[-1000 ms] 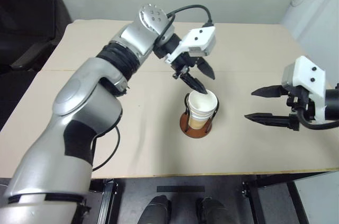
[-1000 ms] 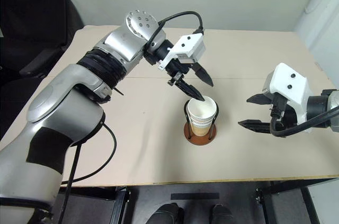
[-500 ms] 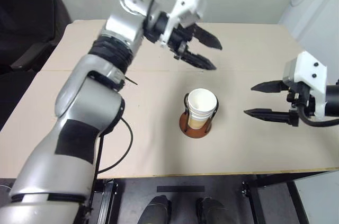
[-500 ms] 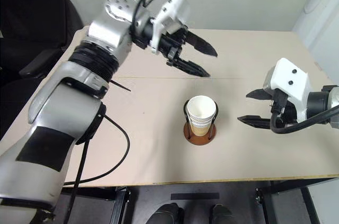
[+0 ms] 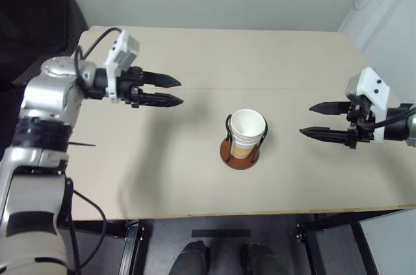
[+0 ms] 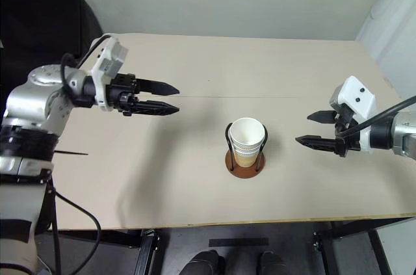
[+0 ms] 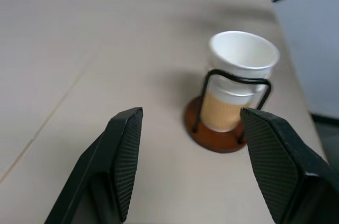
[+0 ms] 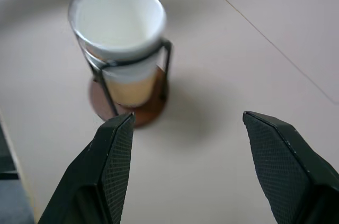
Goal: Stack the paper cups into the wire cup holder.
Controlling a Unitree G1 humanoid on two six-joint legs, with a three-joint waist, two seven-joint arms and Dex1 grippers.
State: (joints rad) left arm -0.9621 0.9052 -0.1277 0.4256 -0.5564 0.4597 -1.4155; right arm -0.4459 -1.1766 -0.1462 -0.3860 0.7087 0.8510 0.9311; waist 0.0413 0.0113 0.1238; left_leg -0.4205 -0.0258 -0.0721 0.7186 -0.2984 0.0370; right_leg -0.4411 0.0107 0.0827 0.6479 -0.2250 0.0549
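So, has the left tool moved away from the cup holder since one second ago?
Yes. The left tool was just above the paper cups in the wire cup holder; now it hangs open, well off to the robot's left of them.

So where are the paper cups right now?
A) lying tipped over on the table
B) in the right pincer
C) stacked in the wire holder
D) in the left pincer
C: the paper cups stand nested upright in the wire cup holder, while the left pincer and right pincer are both open and empty, well to either side.
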